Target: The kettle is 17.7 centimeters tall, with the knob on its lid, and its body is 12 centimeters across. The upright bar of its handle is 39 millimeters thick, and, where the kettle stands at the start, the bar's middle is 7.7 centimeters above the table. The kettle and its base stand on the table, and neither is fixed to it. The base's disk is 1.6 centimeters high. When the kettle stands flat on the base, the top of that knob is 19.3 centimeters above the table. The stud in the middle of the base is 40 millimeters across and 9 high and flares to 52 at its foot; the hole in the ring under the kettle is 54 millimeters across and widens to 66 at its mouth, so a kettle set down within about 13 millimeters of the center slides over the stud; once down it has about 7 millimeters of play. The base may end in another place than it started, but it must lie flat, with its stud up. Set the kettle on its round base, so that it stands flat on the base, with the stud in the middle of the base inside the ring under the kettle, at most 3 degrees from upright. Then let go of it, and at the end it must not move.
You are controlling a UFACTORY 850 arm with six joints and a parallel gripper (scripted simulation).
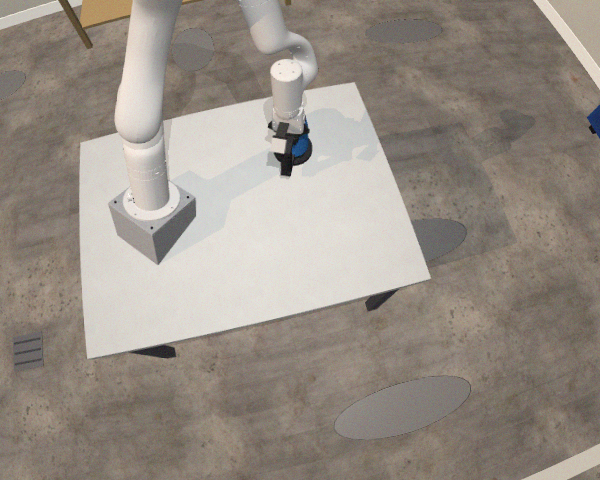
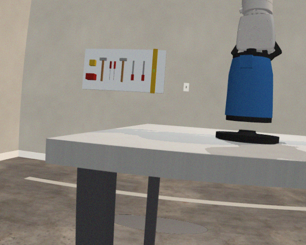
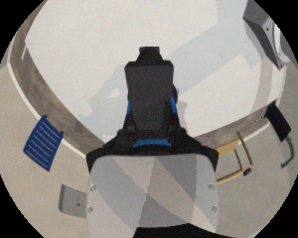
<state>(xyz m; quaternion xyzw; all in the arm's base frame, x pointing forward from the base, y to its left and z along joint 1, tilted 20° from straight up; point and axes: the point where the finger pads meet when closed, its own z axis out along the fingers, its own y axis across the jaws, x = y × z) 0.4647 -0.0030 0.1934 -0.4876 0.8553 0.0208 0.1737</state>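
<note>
Your table [image 2: 100, 155] carries the black base [image 2: 247, 138]; the blue kettle [image 2: 249, 88] hangs just above it, stud uncovered. The rigid kettle is held steady by its handle [image 3: 149, 93], where your gripper [image 1: 285, 147] is clamped. Only the exterior view shows the gap.

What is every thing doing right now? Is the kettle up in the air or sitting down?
Kettle: up in the air, held above the base, not touching it, nearly upright.
Base: lying flat on the table, stud up, nothing on it yet.
Stud: uncovered, just under the kettle's bottom ring.
Hand: shut on the kettle's handle.
Table: standing, holding the base.
</note>
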